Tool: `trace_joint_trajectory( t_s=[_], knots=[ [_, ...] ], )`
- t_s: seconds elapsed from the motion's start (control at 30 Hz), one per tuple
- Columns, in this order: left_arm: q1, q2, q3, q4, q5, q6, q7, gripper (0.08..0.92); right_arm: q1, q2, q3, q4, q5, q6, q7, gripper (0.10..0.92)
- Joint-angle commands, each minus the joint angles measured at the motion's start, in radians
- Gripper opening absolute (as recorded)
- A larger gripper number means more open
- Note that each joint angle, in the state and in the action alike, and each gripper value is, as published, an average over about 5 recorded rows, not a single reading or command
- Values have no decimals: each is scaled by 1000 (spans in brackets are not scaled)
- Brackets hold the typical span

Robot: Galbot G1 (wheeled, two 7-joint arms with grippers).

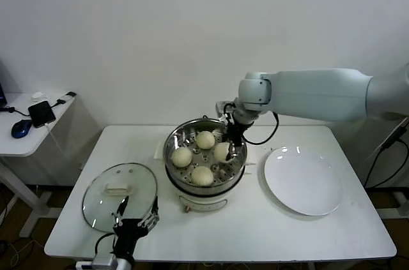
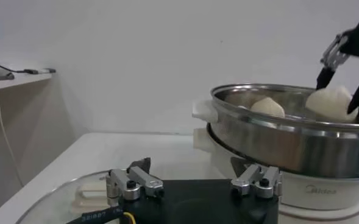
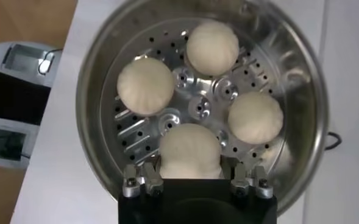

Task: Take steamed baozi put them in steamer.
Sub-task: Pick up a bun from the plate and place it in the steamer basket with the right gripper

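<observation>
The steamer [image 1: 171, 149] is a shiny steel pot on a white base at the table's middle. Three steamed baozi lie on its perforated tray [image 3: 197, 109]: one far [image 1: 205, 139], one left [image 1: 182, 156], one near [image 1: 202, 175]. My right gripper [image 1: 230, 149] reaches down into the pot's right side and is shut on a fourth baozi [image 3: 190, 152], low over the tray. The left wrist view shows that bun [image 2: 328, 102] between the right fingers at rim height. My left gripper [image 1: 136, 212] is open and empty at the table's front left, by the lid.
A round glass lid [image 1: 118, 196] with a white handle lies front left, under my left gripper [image 2: 191, 170]. A flat white plate [image 1: 301, 180] lies right of the steamer. A side table [image 1: 32, 129] with a mouse and phone stands far left.
</observation>
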Motion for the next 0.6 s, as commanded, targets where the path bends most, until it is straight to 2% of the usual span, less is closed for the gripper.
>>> trace_joint_trajectory(
  t_s=[0.03, 0.27, 0.37, 0.47, 0.6],
  knots=[
    [0, -1, 0, 1, -1, 0, 1, 823, -87, 35, 0, -37, -46, -28, 38, 653],
    [-2, -1, -2, 2, -7, 1, 1, 823, -114, 34, 45, -51, -51, -9, 78, 655],
    [-5, -1, -4, 1, -10, 2, 1, 823, -99, 24, 59, -44, -35, 22, 54, 701],
    [-6, 0, -7, -1, -13, 3, 1, 823, -41, -2, 51, -34, -7, 78, -19, 779],
    [-4, 2, -8, -4, -14, 3, 3, 823, 46, -81, 54, -24, 70, 169, -144, 818]
  ],
)
